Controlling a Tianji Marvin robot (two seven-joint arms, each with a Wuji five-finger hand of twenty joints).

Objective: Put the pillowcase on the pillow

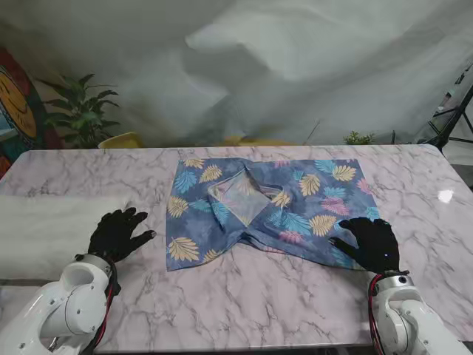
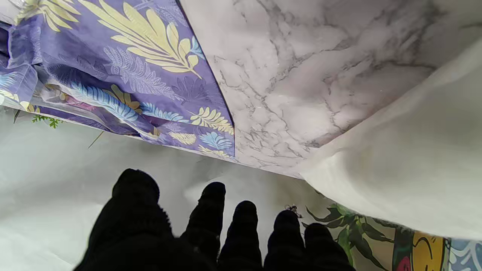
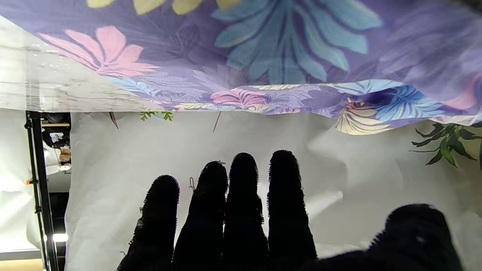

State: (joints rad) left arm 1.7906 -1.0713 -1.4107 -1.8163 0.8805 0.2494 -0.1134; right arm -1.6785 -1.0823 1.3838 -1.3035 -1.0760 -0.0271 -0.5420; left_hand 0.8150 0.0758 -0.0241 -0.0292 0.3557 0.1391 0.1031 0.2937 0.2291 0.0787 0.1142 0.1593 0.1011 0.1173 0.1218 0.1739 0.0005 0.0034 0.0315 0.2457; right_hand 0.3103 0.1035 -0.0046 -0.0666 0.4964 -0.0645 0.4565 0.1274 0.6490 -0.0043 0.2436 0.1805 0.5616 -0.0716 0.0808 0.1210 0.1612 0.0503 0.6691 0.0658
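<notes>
Stand view: marble table (image 1: 295, 296), white backdrop (image 1: 295, 66).

pillowcase (image 1: 266, 211): matt printed cloth (creased) | table (image 1: 244, 288): glossy marble-look

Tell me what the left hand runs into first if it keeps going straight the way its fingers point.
Probably nothing soon: the left hand points out over bare marble table, between the white pillow and the leaf-print pillowcase. Its height above the table is unclear.

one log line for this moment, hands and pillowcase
left hand: open, beside pillowcase | right hand: open, over its near-right corner | pillowcase: rumpled on table
</notes>
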